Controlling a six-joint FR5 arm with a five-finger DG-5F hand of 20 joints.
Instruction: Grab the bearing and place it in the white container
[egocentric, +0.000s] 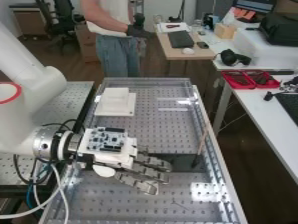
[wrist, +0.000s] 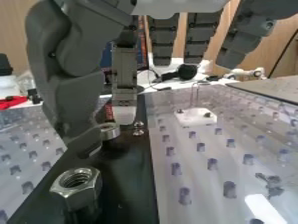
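Observation:
In the high view the hand (egocentric: 145, 172) is over the middle of the bench, palm down, its fingers extended to the right above a dark plate. In the wrist view the hand (wrist: 63, 65) has its thumb hanging down and its fingers spread, open. A metal ring that looks like the bearing (wrist: 110, 131) sits on the dark plate (wrist: 130, 170), between the thumb tip and one lowered fingertip; it is not visibly gripped. A white square object (egocentric: 116, 102), perhaps the container, stands on the bench beyond the hand.
A large hex nut (wrist: 76, 185) stands on the dark plate near the thumb, with small metal parts (wrist: 138, 128) beside the ring. A white block (wrist: 195, 117) with thin wire stands on the perforated bench (egocentric: 166, 192). A thin rod (egocentric: 200, 146) leans at the bench's right side.

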